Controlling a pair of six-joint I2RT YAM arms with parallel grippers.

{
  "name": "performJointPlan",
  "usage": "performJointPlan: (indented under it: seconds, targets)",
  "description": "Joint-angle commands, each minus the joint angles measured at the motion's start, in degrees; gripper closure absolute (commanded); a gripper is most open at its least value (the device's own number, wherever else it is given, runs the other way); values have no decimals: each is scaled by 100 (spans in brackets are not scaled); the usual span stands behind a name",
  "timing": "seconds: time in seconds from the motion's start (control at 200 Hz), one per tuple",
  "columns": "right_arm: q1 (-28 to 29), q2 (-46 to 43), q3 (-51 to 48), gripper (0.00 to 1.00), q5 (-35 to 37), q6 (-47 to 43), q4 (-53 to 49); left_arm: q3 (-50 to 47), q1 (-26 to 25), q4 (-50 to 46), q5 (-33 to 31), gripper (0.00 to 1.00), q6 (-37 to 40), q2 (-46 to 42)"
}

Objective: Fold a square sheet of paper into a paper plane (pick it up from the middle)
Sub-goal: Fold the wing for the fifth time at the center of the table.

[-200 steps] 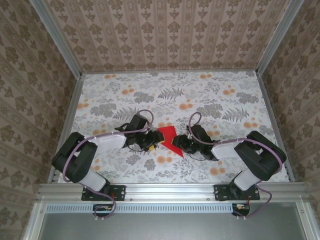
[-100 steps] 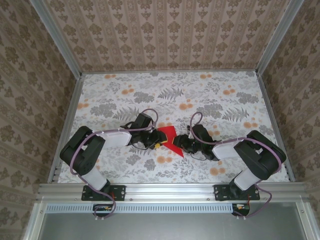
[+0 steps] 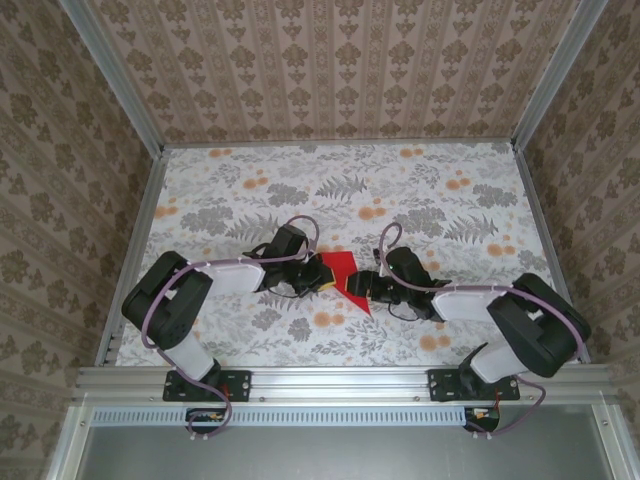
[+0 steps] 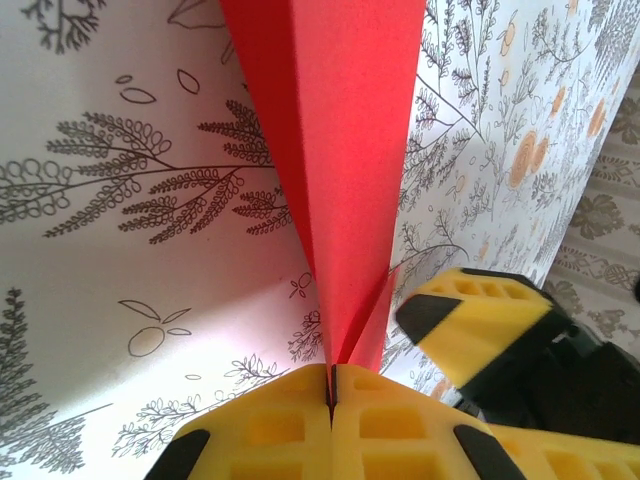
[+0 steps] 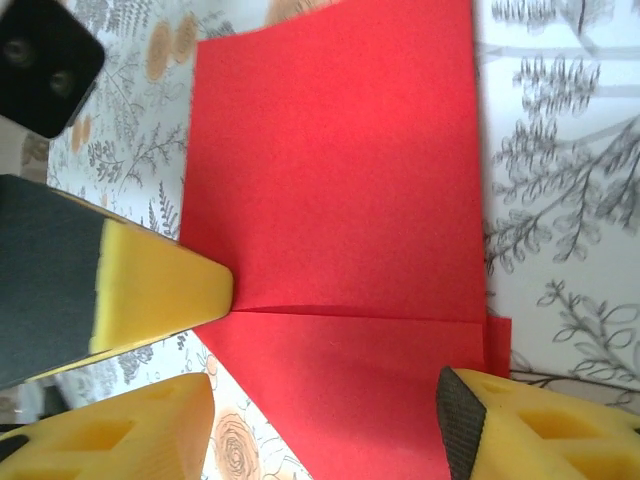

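Paper sheet (image 3: 340,268), thin, bright red and creased to a point, lies between the two arms near the middle of the flower-patterned tabletop (image 3: 400,190), closer to its near edge. The left gripper (image 4: 331,375) has its yellow foam pads (image 4: 270,425) clamped together on a raised fold of the sheet; the right gripper (image 5: 320,440) stands with jaws apart, straddling the opposite side
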Motion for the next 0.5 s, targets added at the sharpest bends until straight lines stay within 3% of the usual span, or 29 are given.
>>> performJointPlan:
  seconds: [0.0, 0.235, 0.495]
  targets:
    - [130, -636, 58, 36, 629, -1265, -486, 163, -66, 8, 40, 100, -84, 11]
    - [750, -1212, -224, 42, 1626, -2604, -572, 310, -74, -211, 23, 100, -174, 12]
    - [1482, -767, -363, 42, 2520, -3630, 65, 401, -75, -363, 4, 100, -145, 43]
